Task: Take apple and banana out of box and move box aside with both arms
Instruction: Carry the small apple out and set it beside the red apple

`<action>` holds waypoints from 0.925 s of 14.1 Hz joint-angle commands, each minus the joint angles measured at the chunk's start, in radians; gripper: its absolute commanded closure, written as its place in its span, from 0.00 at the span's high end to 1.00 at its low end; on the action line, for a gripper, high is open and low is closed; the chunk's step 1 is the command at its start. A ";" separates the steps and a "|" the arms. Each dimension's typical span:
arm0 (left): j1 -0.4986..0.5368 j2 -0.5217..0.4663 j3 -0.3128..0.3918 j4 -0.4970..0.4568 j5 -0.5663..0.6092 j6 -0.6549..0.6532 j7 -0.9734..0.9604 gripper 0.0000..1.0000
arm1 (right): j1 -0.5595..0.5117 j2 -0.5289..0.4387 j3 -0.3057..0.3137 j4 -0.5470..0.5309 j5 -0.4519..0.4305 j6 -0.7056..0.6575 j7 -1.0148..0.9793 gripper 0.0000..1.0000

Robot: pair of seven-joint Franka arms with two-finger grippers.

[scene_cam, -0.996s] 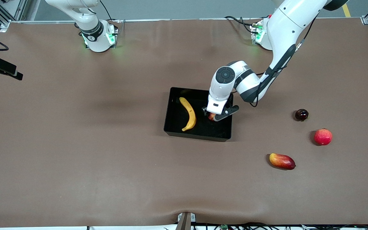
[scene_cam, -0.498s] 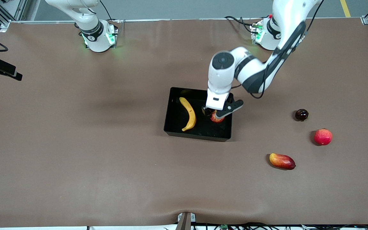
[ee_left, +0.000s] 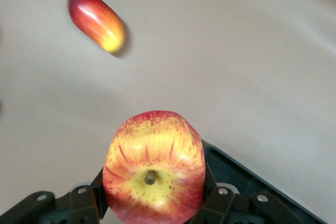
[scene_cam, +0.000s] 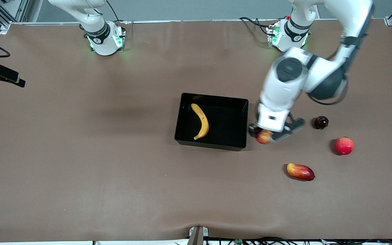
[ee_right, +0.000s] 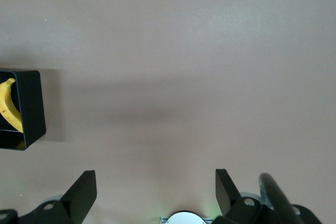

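My left gripper (scene_cam: 265,136) is shut on the small red-and-yellow apple (scene_cam: 263,137) and holds it in the air over bare table, just outside the black box (scene_cam: 213,97) at its wall toward the left arm's end. The left wrist view shows the apple (ee_left: 154,177) stem-up between the two black fingers (ee_left: 212,195). The yellow banana (scene_cam: 201,122) lies in the box. My right gripper (ee_right: 154,192) is open with nothing in it, high over the table near its own base, where the arm waits. From there the box (ee_right: 31,108) and banana (ee_right: 8,108) show at the edge.
An oblong red-yellow mango-shaped fruit (scene_cam: 300,172) lies nearer the front camera than the held apple. A plain red round fruit (scene_cam: 344,145) and a small dark round fruit (scene_cam: 321,122) sit toward the left arm's end. A black device (scene_cam: 2,75) juts in at the right arm's end.
The left gripper has lifted the apple out of the box and carried it toward the left arm's end of the table. The right arm has not moved.
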 commanded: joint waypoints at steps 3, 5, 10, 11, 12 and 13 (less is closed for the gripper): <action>0.171 0.061 -0.008 -0.049 -0.009 -0.034 0.256 0.00 | -0.006 0.006 0.007 0.011 -0.007 -0.007 -0.009 1.00; 0.236 0.096 -0.008 -0.093 0.004 -0.013 0.293 0.00 | -0.003 0.006 0.007 0.011 -0.007 -0.009 -0.008 1.00; 0.355 0.182 -0.005 -0.199 0.172 0.140 0.304 0.00 | -0.003 0.006 0.007 0.011 -0.007 -0.010 -0.008 1.00; 0.371 0.195 -0.005 -0.202 0.195 0.159 0.304 0.00 | -0.003 0.006 0.007 0.011 -0.007 -0.010 -0.008 1.00; 0.380 0.213 -0.005 -0.202 0.214 0.174 0.304 0.00 | -0.002 0.006 0.007 0.011 -0.007 -0.010 -0.008 1.00; 0.400 0.231 -0.005 -0.204 0.232 0.197 0.304 0.00 | -0.002 0.006 0.007 0.011 -0.005 -0.010 -0.008 1.00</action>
